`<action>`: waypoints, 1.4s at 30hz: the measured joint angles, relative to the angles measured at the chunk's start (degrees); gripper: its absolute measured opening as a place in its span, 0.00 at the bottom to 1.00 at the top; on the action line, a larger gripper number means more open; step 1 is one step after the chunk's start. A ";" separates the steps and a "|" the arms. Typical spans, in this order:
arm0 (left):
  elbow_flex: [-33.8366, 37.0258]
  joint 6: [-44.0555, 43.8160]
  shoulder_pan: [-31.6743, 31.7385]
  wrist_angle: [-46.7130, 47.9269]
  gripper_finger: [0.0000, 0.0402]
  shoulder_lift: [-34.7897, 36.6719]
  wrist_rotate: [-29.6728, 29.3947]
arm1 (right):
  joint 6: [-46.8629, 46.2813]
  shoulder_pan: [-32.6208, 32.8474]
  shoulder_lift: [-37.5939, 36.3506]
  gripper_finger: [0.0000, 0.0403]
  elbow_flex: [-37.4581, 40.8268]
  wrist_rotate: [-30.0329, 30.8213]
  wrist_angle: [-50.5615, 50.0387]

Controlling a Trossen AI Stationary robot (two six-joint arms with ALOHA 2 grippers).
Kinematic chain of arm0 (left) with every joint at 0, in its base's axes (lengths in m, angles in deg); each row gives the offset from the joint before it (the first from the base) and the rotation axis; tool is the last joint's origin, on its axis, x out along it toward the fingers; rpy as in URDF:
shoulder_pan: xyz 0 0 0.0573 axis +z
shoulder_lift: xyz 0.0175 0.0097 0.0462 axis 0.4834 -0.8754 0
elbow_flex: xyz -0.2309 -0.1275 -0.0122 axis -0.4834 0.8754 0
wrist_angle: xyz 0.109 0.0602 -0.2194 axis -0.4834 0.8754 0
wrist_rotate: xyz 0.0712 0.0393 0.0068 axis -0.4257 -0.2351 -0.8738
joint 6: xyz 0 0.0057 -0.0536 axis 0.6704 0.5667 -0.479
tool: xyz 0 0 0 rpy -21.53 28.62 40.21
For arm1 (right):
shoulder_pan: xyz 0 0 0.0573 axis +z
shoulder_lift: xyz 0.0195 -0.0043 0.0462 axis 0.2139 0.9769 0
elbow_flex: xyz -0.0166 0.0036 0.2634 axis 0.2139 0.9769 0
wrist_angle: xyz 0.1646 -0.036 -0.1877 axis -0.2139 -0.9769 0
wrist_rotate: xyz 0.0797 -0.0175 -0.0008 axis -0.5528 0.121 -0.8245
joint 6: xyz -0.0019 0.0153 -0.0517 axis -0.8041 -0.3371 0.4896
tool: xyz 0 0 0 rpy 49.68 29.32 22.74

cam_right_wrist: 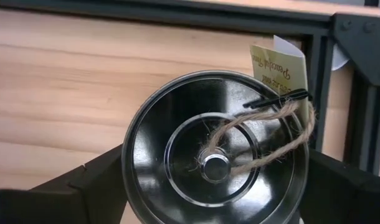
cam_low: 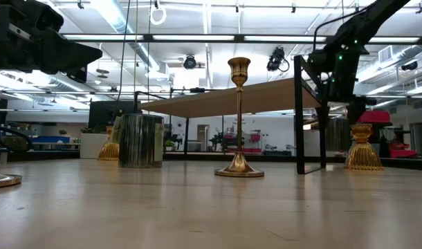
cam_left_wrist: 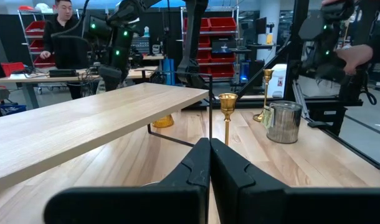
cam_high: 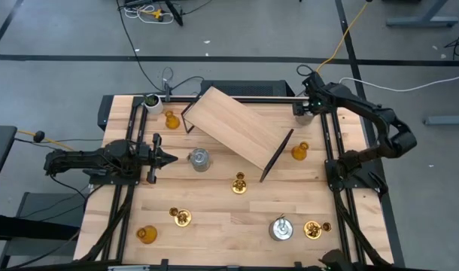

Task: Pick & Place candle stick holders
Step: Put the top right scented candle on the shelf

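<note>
Pale wood planks made up the surface (cam_high: 214,218), and from overhead I read it left to right. At nine o'clock my left tool (cam_high: 169,159) was raised with its fingers pressed together, holding nothing. Just off its tip, toward three o'clock, stood one grey cylinder (cam_high: 200,159). A brass stick (cam_high: 239,183) stood upright near the centre, beside the tilted wooden shelf (cam_high: 237,126). No holder sat on the shelf. The white plant pot (cam_high: 152,100) stood at eleven o'clock.

At one o'clock my right tool (cam_right_wrist: 209,174) hung directly over another grey cylinder (cam_right_wrist: 215,155) in the far corner. That cylinder's long axis ran straight up toward the wrist. The fingers (cam_right_wrist: 96,180) stood wide on either side of its rim, closed on it. I was already lifting it. The other holders were scattered from five to seven o'clock.
</note>
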 joint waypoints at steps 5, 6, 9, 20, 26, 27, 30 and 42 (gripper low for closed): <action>0.00 0.00 0.00 0.00 0.03 0.00 0.01 | 0.87 0.02 -1.96 0.90 -3.36 -0.43 -4.63; 0.01 0.00 0.00 0.00 0.03 0.00 -0.01 | 1.06 0.06 -2.19 0.89 -4.19 -0.42 -5.55; 0.01 0.00 -0.01 0.00 0.03 0.00 -0.01 | 1.46 0.52 -2.57 0.89 -6.80 -0.30 -8.87; 0.00 0.00 0.00 0.00 0.03 0.00 0.00 | 5.07 4.45 -2.65 0.89 -18.94 0.43 -18.54; 0.00 0.00 -0.01 0.00 0.03 -0.01 0.01 | 6.67 7.64 -2.65 0.89 -25.38 1.62 -21.69; -0.01 0.00 0.01 0.00 0.03 0.00 -0.01 | 6.69 8.16 -2.65 0.89 -26.26 1.64 -22.15; 0.01 0.00 -0.01 0.00 0.03 0.00 0.00 | 6.69 9.51 -2.65 0.89 -28.63 1.62 -23.71; 0.00 0.00 -0.01 0.00 0.03 0.00 -0.01 | 9.96 15.20 -2.65 0.89 -32.14 0.56 -26.39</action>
